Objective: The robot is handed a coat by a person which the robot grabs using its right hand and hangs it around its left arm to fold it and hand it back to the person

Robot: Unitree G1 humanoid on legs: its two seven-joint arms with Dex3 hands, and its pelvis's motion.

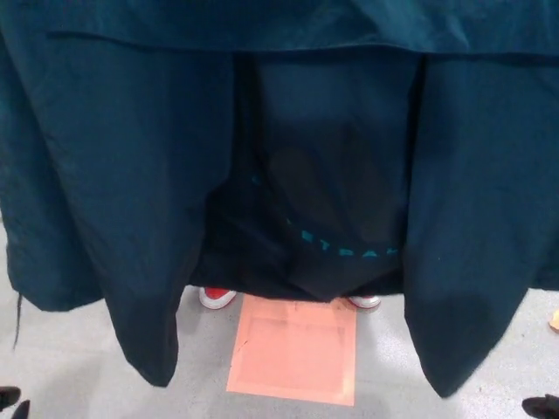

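A dark teal coat (131,175) hangs spread across almost the whole head view, held up from above the picture. Its two sleeves dangle at the left (148,332) and right (463,323), and the darker lining with faint teal lettering (349,249) shows in the middle. Only a black tip of my left hand (10,401) shows at the bottom left corner, and a black tip of my right hand (541,406) at the bottom right corner. Both are below the coat and apart from it.
A person's red and white shoes (217,297) (364,301) peek out under the coat's hem. An orange square mat (297,349) lies on the grey floor (70,367) in front of them. A small orange object (554,321) sits at the right edge.
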